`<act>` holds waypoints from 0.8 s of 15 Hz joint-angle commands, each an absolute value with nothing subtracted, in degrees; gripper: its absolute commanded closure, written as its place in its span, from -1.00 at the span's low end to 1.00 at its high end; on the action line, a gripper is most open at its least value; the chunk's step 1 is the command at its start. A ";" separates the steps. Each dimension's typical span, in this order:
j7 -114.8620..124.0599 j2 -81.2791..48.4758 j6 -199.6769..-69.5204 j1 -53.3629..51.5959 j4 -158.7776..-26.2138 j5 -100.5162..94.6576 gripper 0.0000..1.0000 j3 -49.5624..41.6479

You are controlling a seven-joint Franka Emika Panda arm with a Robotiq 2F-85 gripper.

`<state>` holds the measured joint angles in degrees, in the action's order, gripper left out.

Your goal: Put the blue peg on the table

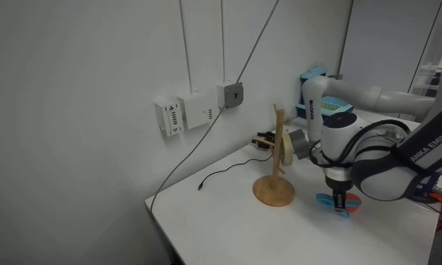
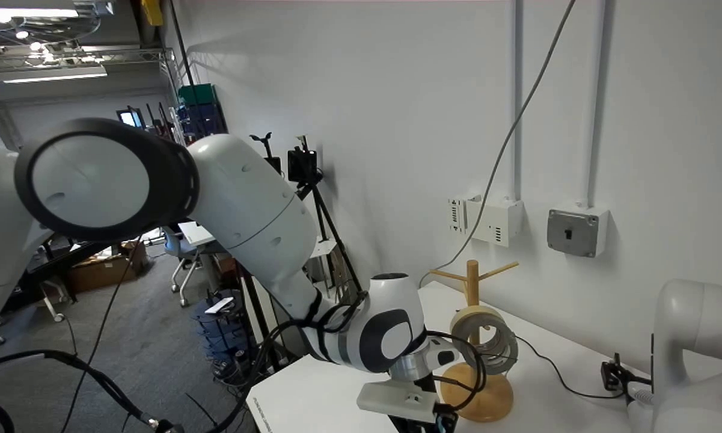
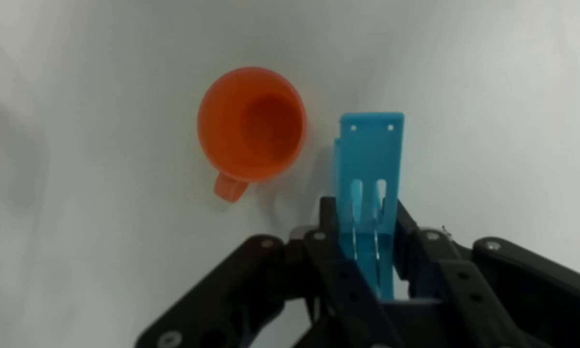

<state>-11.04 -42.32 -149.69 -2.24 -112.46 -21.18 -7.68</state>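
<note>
Muted grey light where I work, shadows soft.
In an exterior view the wall [image 1: 77,117] dims toward the lower left corner; in an exterior view ceiling lights [image 2: 55,74] glare white. My wrist view is slightly soft, my gripper [image 3: 365,215] dark against the pale table [image 3: 492,121], with a hazy shadow between the orange cup [image 3: 265,135] and the blue peg [image 3: 371,154].

In an exterior view your arm [image 2: 249,204] arches over and slopes down to the wrist [image 2: 391,328]; in both exterior views that wrist hangs near upright, aimed down; in the wrist view your fingers [image 3: 329,224] stand close together, about parallel, pinched in a grip.
</note>
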 commanded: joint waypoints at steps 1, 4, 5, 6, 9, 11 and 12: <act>-8.86 -43.90 -150.72 -3.61 -110.89 -23.06 0.86 -8.85; -8.49 -43.96 -150.48 -3.86 -110.77 -22.76 -0.11 -8.76; -8.29 -43.92 -150.41 -3.86 -110.68 -22.66 -0.17 -8.81; -8.14 -43.90 -150.35 -3.82 -110.60 -22.54 -0.33 -8.79; -7.65 -43.74 -150.24 -3.75 -110.39 -22.44 -0.77 -8.89; -7.29 -43.49 -150.11 -3.66 -110.35 -22.05 -1.00 -8.69; -7.16 -43.37 -149.99 -3.51 -110.29 -21.76 -1.00 -8.47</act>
